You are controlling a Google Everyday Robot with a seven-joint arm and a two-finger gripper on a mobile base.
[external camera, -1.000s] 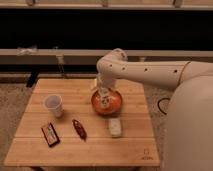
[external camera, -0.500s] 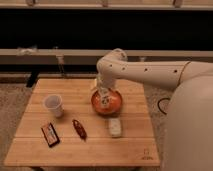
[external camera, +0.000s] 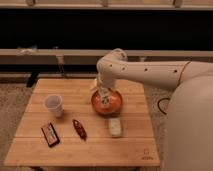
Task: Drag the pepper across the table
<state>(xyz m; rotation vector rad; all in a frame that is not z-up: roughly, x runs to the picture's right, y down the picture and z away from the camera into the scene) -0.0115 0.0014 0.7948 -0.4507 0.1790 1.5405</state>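
While the pepper (external camera: 79, 128) lies apart, the end effector (external camera: 104, 98), grip unclear, hangs over a bowl (external camera: 116, 104).

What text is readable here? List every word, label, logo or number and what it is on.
Nothing reads as words.
Table, corner mark: too small to read.
Red-and-black packet: print blurred.
Pale packet: no legible text.
Gripper, over the orange bowl: no marking visible.

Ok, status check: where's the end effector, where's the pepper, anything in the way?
End effector over the orange bowl. Pepper lying on the table, nearer front edge, untouched. Dark packet and pale packet flank it, cup behind.
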